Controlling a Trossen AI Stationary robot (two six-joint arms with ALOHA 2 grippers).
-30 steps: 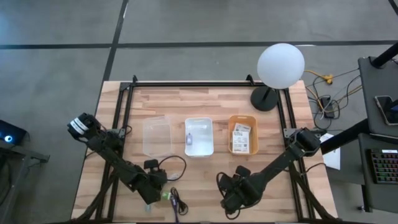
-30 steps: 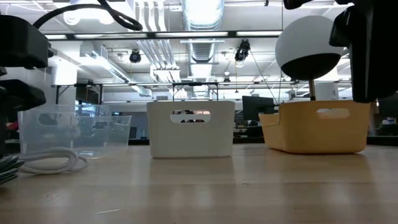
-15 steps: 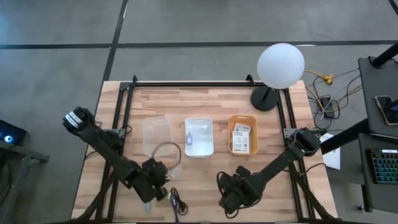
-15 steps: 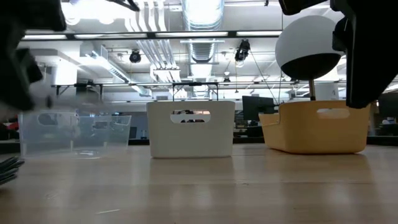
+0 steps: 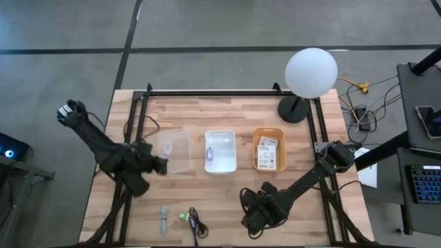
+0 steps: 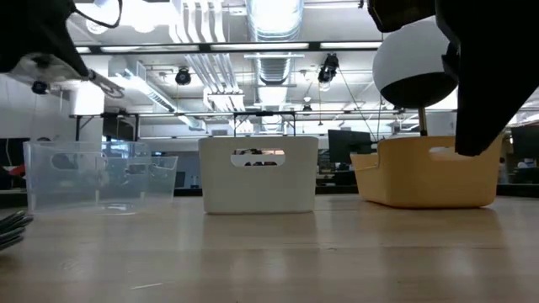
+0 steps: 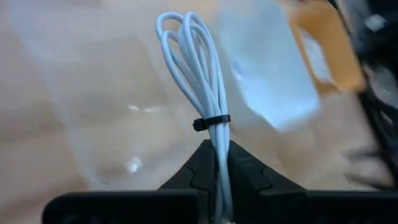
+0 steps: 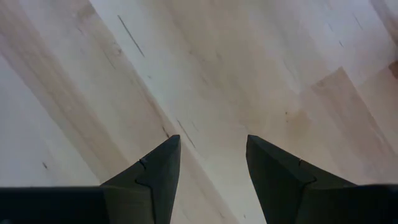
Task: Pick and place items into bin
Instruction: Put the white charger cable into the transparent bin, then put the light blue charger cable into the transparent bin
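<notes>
My left gripper (image 5: 162, 164) is shut on a white cable bundle (image 7: 198, 68) bound by a black tie (image 7: 211, 122). It hovers at the left edge of the clear bin (image 5: 174, 150). My right gripper (image 5: 249, 222) is open and empty over bare wood near the table's front edge; it also shows in the right wrist view (image 8: 213, 149). A grey metal stick (image 5: 163, 219), a tiny green piece (image 5: 183, 217) and a black cable (image 5: 196, 224) lie on the table near the front. White printed cards (image 5: 267, 148) lie in the orange bin (image 5: 256, 165). My left gripper pinches the white cable bundle between its two fingers at one end, just behind the black tie (image 7: 220, 148). The fingers lie along the bundle. The looped end (image 7: 180, 25) sticks out past the fingertips, and the bundle is lifted clear of the table.
A white bin (image 5: 220, 167) with a small item inside stands between the clear and orange bins. A globe lamp (image 5: 311, 71) stands at the back right. Black frame rails (image 5: 135, 124) run along the table's left, far and right sides. Bare wood lies in front of the bins.
My left gripper has risen and gone from the table's front toward the far edge, up to the clear bin. The white cable bundle, which lay on the table, has been lifted clear. The stick, green piece and black cable now show uncovered.
</notes>
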